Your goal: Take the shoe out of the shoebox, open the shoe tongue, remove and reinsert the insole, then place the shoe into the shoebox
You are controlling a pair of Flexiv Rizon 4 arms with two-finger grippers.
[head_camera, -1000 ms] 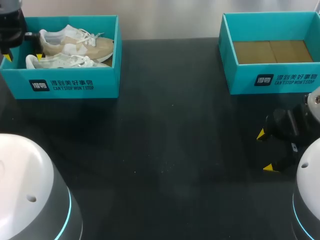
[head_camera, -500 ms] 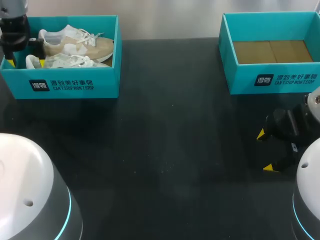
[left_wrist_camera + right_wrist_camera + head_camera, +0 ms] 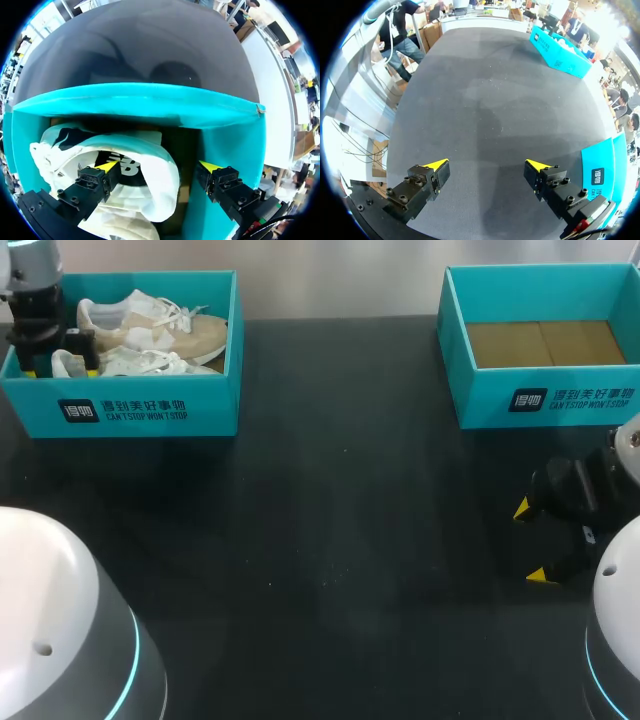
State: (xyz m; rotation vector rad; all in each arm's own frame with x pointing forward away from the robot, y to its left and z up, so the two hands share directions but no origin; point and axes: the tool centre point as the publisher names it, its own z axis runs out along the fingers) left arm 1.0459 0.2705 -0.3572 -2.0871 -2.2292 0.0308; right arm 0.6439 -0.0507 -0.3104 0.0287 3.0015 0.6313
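L end effector [image 3: 159,167]: fingers apart, not clamped on anything. In the L wrist view one finger sits down inside the heel opening of the near shoe [image 3: 150,200]. The other is outside the heel, btw the shoe and the wall of the shoebox [image 3: 135,102]. A gap shows on the outer side, so we call it a straddle, no grip yet. In the head view all this is at the upper left of the frame.

R end effector [image 3: 487,164]: fingers apart too, nothing btw them, over bare surface [image 3: 330,540] at lower right of the head view.

Progress, as we judge it: barely begun. Shoe isn't out of the box. Tongue, insole out/in and the final put-away are all left. We're at step 1, set up to close on the heel rim.

The shoe lies in the front half of the shoebox, w/ a second shoe [image 3: 160,330] w/ tan panels just behind it. Its long axis runs left-right across the head view, parallel to the box's long front wall. Heel is at frame left under the end effector, toe to frame right, sole down, opening up.

A second teal box [image 3: 540,390], upper right, holds no shoe, only a brown floor.
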